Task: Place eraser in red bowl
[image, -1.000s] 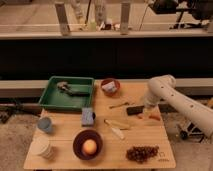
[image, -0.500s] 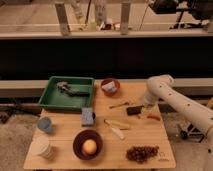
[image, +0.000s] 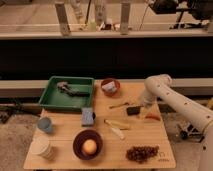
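At the three o'clock side of the wooden counter (image: 150, 137), in the single camera view, the white arm (image: 159, 86) reaches in from the right and bends down. Its tool (image: 140, 106) sits low over the boards, right at the three o'clock end of the eraser (image: 132, 110). The jaws stand wide open and grip nothing. The eraser lies flat on the counter as a small black block. Whether a finger already touches it cannot be told.

From the eraser, the red bowl (image: 110, 87) stands toward eleven o'clock, near the counter's far edge and just beside the green tray (image: 52, 97). A pale object (image: 108, 88) already lies inside the bowl. The thicker blue-grey block (image: 88, 116) lies at nine o'clock from the eraser, well apart from it. The larger dark bowl (image: 88, 145) is off toward seven o'clock.

The step in hand looks like the approach to the grasp, with nothing lifted yet. The next move probably calls for centring the jaws across the eraser's narrow sides, lowering them almost to the boards because the block is so flat, and closing. After that comes a lift, a short carry toward eleven o'clock, and a release over the red bowl's rim.
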`<state>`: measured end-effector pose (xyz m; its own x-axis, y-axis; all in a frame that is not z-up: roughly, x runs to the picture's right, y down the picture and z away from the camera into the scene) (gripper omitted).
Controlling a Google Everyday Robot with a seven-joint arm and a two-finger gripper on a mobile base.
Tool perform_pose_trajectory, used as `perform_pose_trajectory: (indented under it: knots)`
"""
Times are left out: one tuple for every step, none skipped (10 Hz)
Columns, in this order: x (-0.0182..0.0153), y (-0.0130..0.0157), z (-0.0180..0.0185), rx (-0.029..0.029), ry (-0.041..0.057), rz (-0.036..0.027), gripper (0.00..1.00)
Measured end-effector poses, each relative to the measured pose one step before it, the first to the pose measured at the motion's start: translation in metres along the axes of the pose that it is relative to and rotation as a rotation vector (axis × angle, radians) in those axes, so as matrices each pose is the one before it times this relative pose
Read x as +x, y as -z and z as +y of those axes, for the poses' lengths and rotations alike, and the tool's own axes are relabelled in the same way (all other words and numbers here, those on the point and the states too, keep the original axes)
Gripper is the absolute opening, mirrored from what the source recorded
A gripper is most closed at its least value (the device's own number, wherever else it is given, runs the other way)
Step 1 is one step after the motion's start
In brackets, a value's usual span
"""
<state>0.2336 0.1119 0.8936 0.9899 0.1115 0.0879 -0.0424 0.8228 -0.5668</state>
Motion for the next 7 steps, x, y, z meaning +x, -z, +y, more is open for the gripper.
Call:
perform_pose_trajectory:
  knots:
    - [-0.00104,-0.00049,-0.00084,-0.00152,-0.00134,0.00113,0.80]
    - [-0.00057,-0.00068,-0.00057,-0.00058,-0.00075,0.00046,0.80]
    - [-0.00055,-0.00024,-0.00068,-0.00089,-0.00102,0.00104,0.77]
    - [-0.00019,0.00030,-0.00050,-0.00003,-0.00061,0.00050,0.72]
    - [-0.00020,-0.00047,-0.00043,-0.00058,-0.00075,0.00051,0.62]
    - [-0.00019,0.00050,-0.00075,0.00011,-0.00160,0.00084,0.52]
    - [-0.00061,-0.00027,-0.00042,-0.00057,-0.00152,0.00065,0.48]
